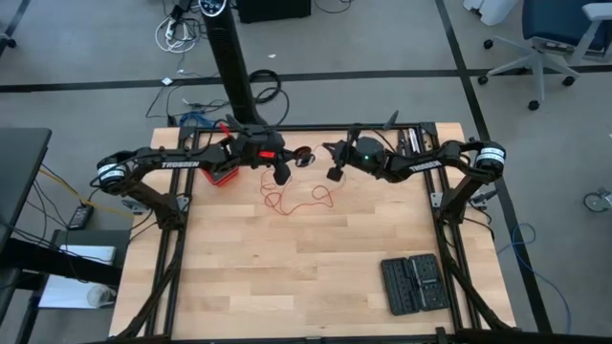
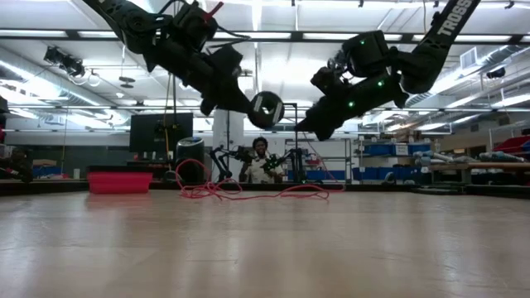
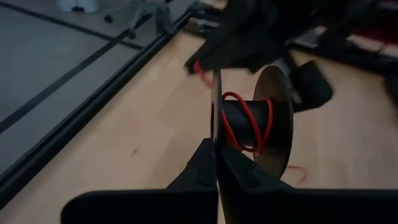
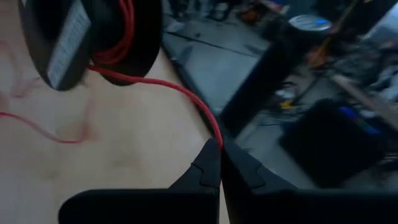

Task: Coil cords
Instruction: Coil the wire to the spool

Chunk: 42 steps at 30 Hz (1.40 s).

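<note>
A small black spool (image 3: 252,121) carries a few turns of the thin red wire (image 3: 239,118) on its core. It hangs in the air above the table's far middle (image 1: 304,156), with my left gripper (image 3: 216,146) shut on it. My right gripper (image 4: 219,149) is just right of the spool (image 1: 335,174) and is shut on the wire. The rest of the wire lies in loose loops on the table (image 1: 296,199), below both grippers (image 2: 248,190). My left gripper pinches the rim of one spool flange (image 3: 214,118) between its two fingers, which come slanting down from the table's left. The spool is lifted clear of the table, its flanges upright. My right gripper pinches a single strand of the red wire (image 4: 213,132) between its fingertips, coming nearly level from the table's right. From the fingers the strand runs in a slack curve to the spool (image 4: 93,37).
A red box (image 1: 225,177) stands at the far left beside the left arm. A black case (image 1: 413,284) lies at the near right. Bare wood fills the near half of the table. A person (image 2: 261,161) sits in the room beyond.
</note>
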Each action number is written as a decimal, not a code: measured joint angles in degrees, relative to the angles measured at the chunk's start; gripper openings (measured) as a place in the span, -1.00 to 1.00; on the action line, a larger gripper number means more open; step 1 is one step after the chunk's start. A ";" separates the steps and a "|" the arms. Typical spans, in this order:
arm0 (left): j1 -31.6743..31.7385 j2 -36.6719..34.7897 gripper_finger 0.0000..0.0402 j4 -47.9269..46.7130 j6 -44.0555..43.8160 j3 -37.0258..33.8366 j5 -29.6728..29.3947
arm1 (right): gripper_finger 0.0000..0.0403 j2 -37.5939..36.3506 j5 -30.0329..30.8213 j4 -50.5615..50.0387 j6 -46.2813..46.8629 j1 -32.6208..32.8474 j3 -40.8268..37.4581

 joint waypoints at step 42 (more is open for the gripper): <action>-2.40 3.89 -0.99 12.98 -2.12 -0.04 -8.48 | -1.00 0.88 -11.43 6.71 5.48 7.68 6.94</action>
